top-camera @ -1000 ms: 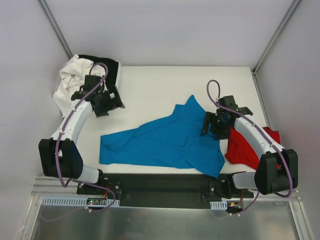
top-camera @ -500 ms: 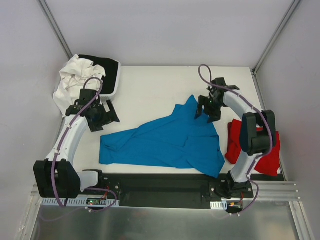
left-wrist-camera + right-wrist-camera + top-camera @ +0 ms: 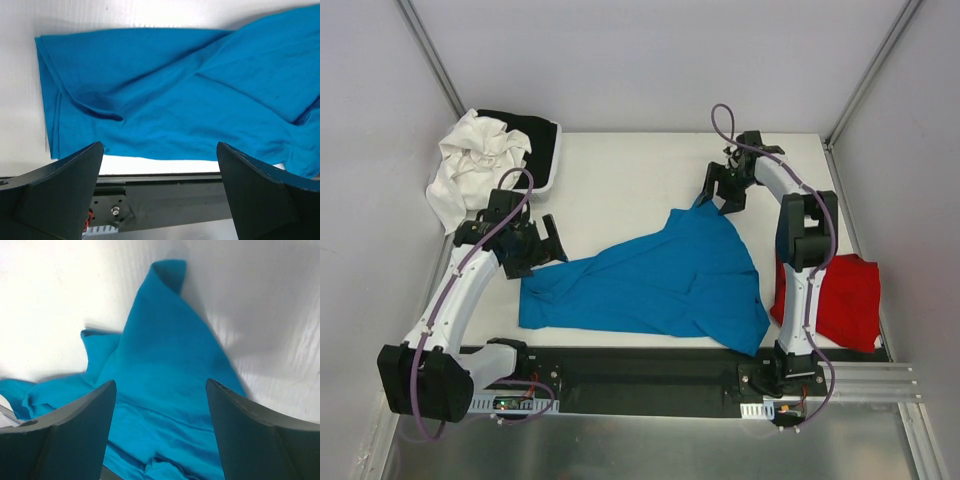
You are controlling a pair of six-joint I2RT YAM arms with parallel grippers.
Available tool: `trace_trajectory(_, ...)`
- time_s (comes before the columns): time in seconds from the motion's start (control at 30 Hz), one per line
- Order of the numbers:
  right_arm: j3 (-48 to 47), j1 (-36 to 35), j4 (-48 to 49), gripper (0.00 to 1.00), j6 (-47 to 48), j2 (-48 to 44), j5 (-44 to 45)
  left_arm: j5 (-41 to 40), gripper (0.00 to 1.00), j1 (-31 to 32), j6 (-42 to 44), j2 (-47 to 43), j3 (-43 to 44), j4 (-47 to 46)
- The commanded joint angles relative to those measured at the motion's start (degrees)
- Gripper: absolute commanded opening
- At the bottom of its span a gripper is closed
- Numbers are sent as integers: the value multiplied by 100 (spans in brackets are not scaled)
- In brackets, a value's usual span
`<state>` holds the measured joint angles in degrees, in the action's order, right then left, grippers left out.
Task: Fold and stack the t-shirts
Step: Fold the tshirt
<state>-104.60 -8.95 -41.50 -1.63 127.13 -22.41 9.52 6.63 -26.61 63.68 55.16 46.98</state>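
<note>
The turquoise-blue t-shirt (image 3: 660, 280) lies crumpled and spread across the middle of the table, one pointed corner reaching toward the far side. The red t-shirt (image 3: 840, 300) lies bunched at the right edge, beside the right arm. My left gripper (image 3: 535, 250) hovers open over the far edge of the blue shirt's left end; in its wrist view the blue t-shirt (image 3: 175, 90) fills the frame ahead of the gripper (image 3: 159, 146), nothing between the jaws. My right gripper (image 3: 720, 190) is open above the shirt's far corner, with the blue t-shirt (image 3: 165, 340) below the gripper (image 3: 160, 382).
A white garment (image 3: 470, 165) and a black garment (image 3: 535, 135) are heaped at the far left corner, partly on a white tray (image 3: 552, 172). A black rail (image 3: 640, 365) runs along the near edge. Grey walls close in the back and sides.
My right arm has swung from beside the red shirt out to the blue shirt's far corner. My left gripper has moved nearer, from by the garment heap to the shirt's left end. Both stay open.
</note>
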Motion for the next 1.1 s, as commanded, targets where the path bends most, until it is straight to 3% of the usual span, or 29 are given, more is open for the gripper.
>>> trace_trajectory(0.0, -421, 218, 220, 75, -13, 241, -499, -47, 97, 145, -55, -330, 153, 531)
trace_trajectory(0.23, -298, 700, 1308, 75, -539, 365, -1642, -231, 98, 312, 86, -435, 285, 900)
trace_trajectory(0.5, -983, 807, 1644, 76, -883, 874, -1748, -407, 98, 514, 182, -312, 461, 1085)
trace_trajectory(1.0, 553, 562, 2576, 74, -972, 638, -2504, -442, 98, 637, 191, 39, 830, 1199)
trace_trajectory(1.07, 677, 509, 2576, 69, -936, 576, -2513, -442, 98, 646, 183, 74, 856, 1199)
